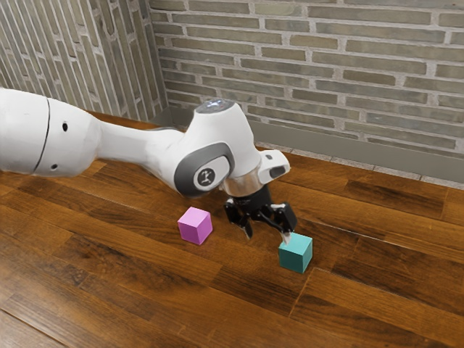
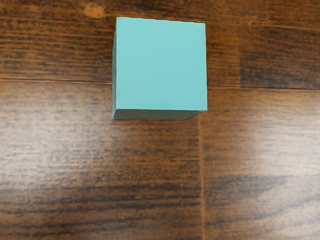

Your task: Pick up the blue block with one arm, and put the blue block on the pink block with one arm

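Two cubes sit on the dark brown plank-wood tabletop (image 1: 145, 290). A smooth pink block (image 1: 195, 225) lies toward the exterior view's left, and a smooth teal-blue block (image 1: 296, 253) lies toward its right and a little nearer the camera, with bare wood between them. My white arm (image 1: 109, 145) comes in from the left and bends down, so the black two-finger gripper (image 1: 268, 232) hangs between the blocks, closer to the teal-blue one. Its fingers stand spread apart with nothing between them. The fingertip (image 1: 288, 236) on the exterior view's right is just beside the teal-blue block's far upper edge, and I cannot tell whether it touches. That block rests flat on the wood, not lifted. From the wrist camera I see the teal-blue block (image 2: 159, 67) from above, its edges square to the grain, lying on the planks (image 2: 150, 190) below my hand. A grey brick wall (image 1: 326, 58) stands on the far side of the table.
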Motion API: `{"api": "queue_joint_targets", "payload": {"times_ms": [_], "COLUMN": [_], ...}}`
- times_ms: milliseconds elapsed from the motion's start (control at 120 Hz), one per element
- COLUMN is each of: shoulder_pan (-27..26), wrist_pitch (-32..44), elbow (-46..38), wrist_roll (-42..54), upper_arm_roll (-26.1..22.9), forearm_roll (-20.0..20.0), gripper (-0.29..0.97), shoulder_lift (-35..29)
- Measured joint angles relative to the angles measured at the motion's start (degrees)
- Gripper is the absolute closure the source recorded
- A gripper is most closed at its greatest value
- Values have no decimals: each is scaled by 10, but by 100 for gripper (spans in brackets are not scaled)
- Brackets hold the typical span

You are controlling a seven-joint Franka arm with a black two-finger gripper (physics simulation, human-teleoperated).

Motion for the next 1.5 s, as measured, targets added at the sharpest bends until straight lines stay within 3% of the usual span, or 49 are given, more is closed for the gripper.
{"api": "queue_joint_targets", "payload": {"times_ms": [158,392,1008,1500], "shoulder_pan": [-71,-102,-136,-147], "wrist_pitch": [-96,-168,-123,-115], "elbow": [106,163,284,306], "wrist_roll": [-21,-51,-96,-96], "upper_arm_roll": [76,88,108,121], "forearm_roll": [37,62,111,124], "gripper": [0,0,0,0], "shoulder_lift": [50,121,226,263]}}
